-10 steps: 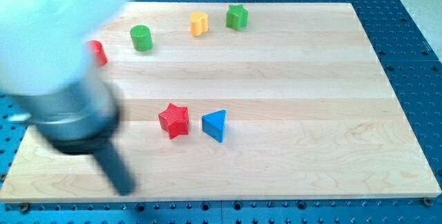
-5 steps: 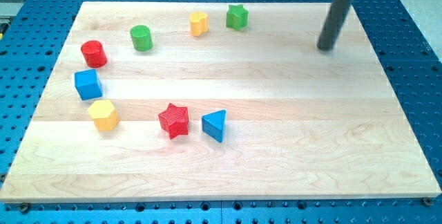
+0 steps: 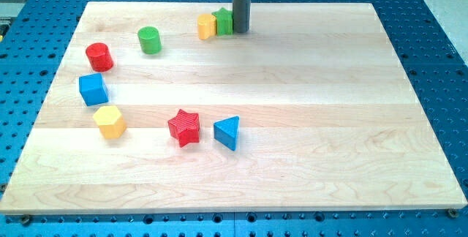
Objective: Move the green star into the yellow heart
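Note:
The green star sits near the board's top edge, touching the yellow heart on its left. My tip rests on the board right against the green star's right side. The rod rises straight up out of the view's top and hides part of the star's right edge.
A green cylinder, red cylinder, blue cube and yellow hexagon curve down the left side. A red star and blue triangle lie at the middle. The wooden board lies on a blue perforated table.
My tip swept from the upper right leftward to the green star. The star shifted left and now touches the yellow heart, which also slid slightly left.

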